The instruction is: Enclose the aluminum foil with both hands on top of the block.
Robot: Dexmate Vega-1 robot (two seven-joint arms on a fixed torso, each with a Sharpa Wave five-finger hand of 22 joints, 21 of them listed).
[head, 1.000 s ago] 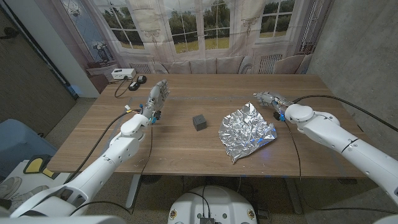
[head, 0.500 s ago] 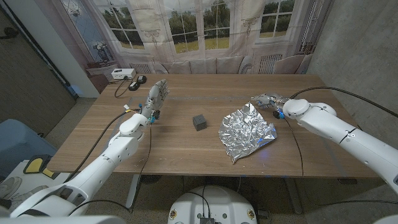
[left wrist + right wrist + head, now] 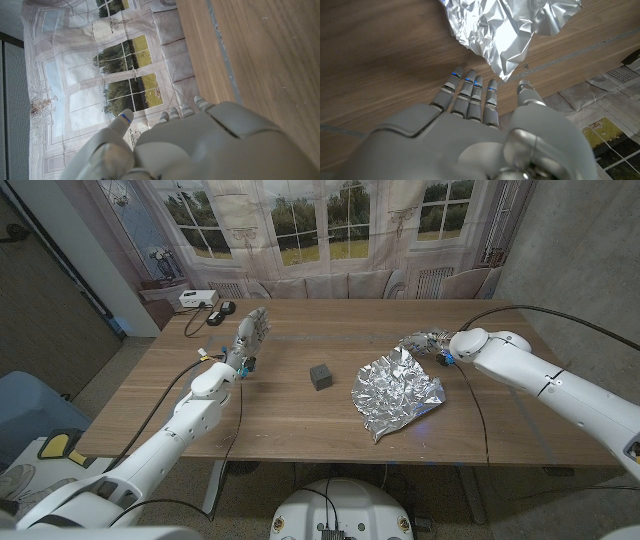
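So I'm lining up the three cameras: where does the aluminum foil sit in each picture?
Head view: the aluminum foil lies crumpled right of centre, beside the dark block.
Left wrist view: not in it.
Right wrist view: the foil is at the top, just beyond the right hand.
Shared landmark: the right hand, at the foil's far right corner.

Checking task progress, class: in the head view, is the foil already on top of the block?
No: the foil lies on the table beside the block.

No text, label or number can be read anywhere; the white box [image 3: 196,298] at the table's far corner may carry print, too small to tell.
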